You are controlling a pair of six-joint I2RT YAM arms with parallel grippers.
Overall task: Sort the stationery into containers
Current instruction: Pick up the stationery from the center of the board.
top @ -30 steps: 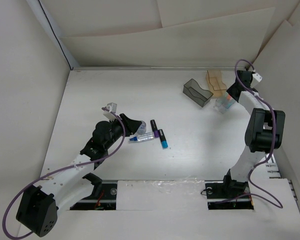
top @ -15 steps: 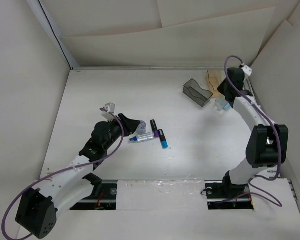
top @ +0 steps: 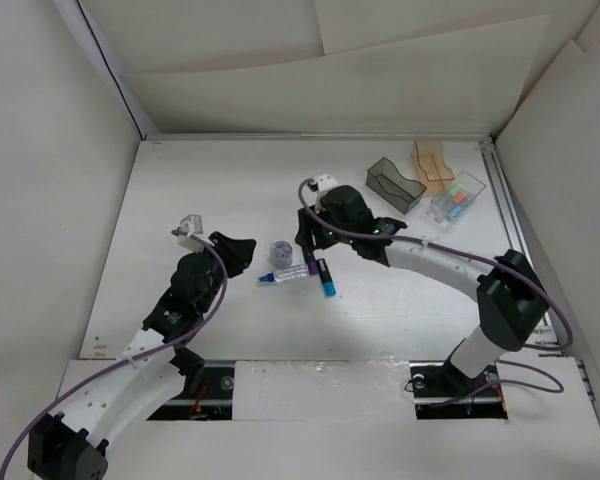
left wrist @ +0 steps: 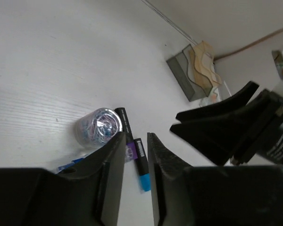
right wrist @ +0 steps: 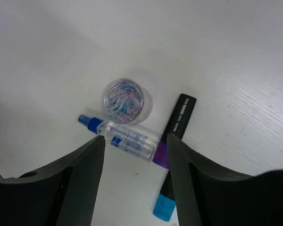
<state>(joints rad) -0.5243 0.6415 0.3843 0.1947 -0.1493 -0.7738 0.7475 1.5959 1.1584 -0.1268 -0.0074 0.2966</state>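
Observation:
A small round clear tub of paper clips stands mid-table, also in the left wrist view (left wrist: 98, 133) and the right wrist view (right wrist: 126, 100). Beside it lie a clear blue-tipped bottle (top: 288, 274) (right wrist: 125, 136), a black-and-purple marker (top: 308, 256) (right wrist: 179, 123) and a black marker with a light-blue end (top: 325, 279) (left wrist: 142, 165). My right gripper (top: 308, 243) (right wrist: 136, 147) hovers open over the bottle and markers, empty. My left gripper (top: 237, 250) (left wrist: 136, 141) is left of the tub, jaws a narrow gap apart, empty. The clear bin (top: 457, 195) holds orange and light-blue items.
The smoky dark grey bin (top: 395, 185) and the tan bin (top: 432, 165) stand at the back right beside the clear one. White walls close in the table at left, back and right. The right arm stretches across the table's right half.
The right arm swung from the bins at the back right to above the pile at the centre. The left gripper drew back leftward from the tub, which now shows fully.

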